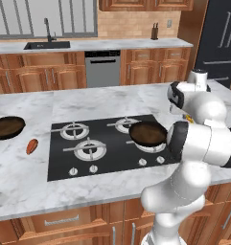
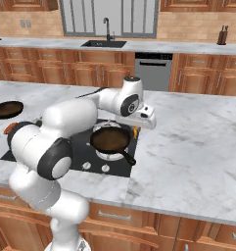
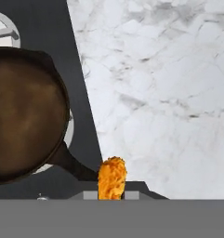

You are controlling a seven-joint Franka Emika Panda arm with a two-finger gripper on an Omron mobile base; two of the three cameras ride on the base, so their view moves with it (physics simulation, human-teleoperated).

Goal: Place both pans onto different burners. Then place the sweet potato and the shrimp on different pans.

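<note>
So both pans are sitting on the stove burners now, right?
Not quite. One pan sits on a burner, but the other pan is on the marble counter, left of the cooktop. The left base view shows it.

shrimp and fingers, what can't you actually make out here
- Hand view: the shrimp stands at the bottom edge; the grey band cuts off its lower end and the fingers, so contact can't be seen.
- Left base view: only a sliver of the shrimp shows by the arm, too small to judge.
- Right base view: the shrimp is a sliver under the hand, too small to judge.
- Hand view: the pan is cut by the left edge.
</note>
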